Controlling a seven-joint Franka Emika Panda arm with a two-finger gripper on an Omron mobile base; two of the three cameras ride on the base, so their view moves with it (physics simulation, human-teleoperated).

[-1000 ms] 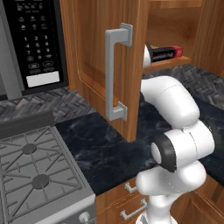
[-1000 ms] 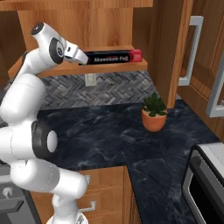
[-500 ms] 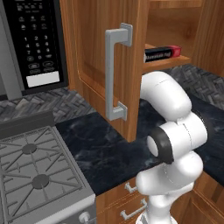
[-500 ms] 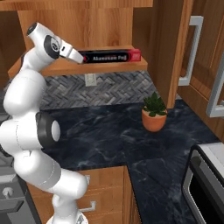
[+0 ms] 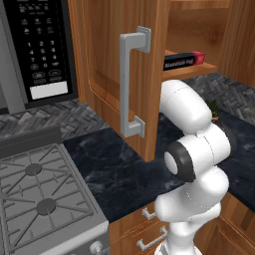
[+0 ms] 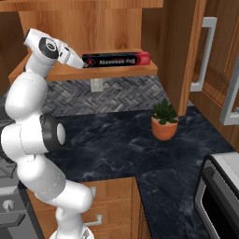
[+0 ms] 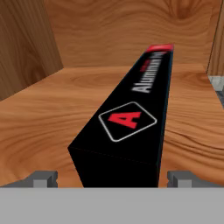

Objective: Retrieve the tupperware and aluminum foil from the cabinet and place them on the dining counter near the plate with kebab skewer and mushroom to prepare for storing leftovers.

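Observation:
The aluminum foil (image 6: 116,59) is a long black box with a red end. It lies on the wooden shelf (image 6: 70,73) of the open cabinet and also shows past the door (image 5: 184,61). My gripper (image 6: 82,63) is at the box's left end, level with the shelf. In the hand view the box (image 7: 131,118) runs straight away from me. My gripper (image 7: 113,178) is open, with one fingertip (image 7: 43,178) on each side of the near end and not touching it. The tupperware, the plate and the dining counter are out of view.
The open cabinet door (image 5: 109,64) with its grey handle (image 5: 132,82) hangs left of my arm. A microwave (image 5: 35,50) and a gas stove (image 5: 40,194) are further left. A potted plant (image 6: 163,121) stands on the dark counter (image 6: 116,144), with another open door (image 6: 179,51) to its right.
My arm has folded in toward the shelf, the elbow swinging left, while the hand stays at the foil box's left end. The box has shifted slightly to the left and the jaws remain wide.

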